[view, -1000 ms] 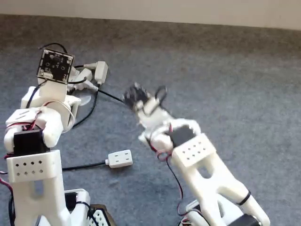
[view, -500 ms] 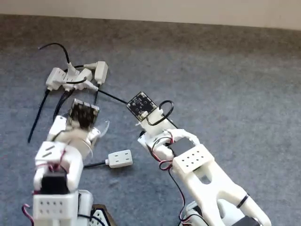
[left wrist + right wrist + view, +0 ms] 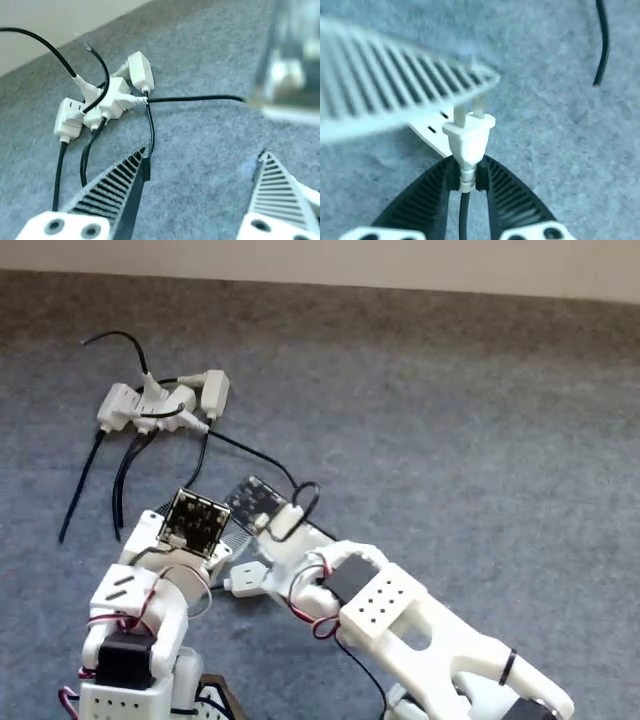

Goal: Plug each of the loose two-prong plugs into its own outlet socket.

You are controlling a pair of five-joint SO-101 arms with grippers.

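There are 2 arms, the left arm (image 3: 130, 620) and the right arm (image 3: 420, 630), close together at the near side of the grey surface (image 3: 480, 440). The right jaws are narrow and pinch 1 white two-prong plug (image 3: 469, 135) by its back end, with its 2 prongs sticking out in front. Just beside the plug lies 1 white outlet block (image 3: 250, 577); I cannot tell if they touch. The left jaws are wide apart and hold nothing. 1 ribbed white finger (image 3: 395, 95) of the left arm crosses close over the prongs. Far from the arms, near the far left of the surface, sits 1 bunch of white plugs and outlets (image 3: 160, 405), too tangled to count, with black cords (image 3: 120, 470) trailing out. The far edge of the surface meets a pale strip (image 3: 400, 260). The widest plain grey stretch is on the right in the high view.
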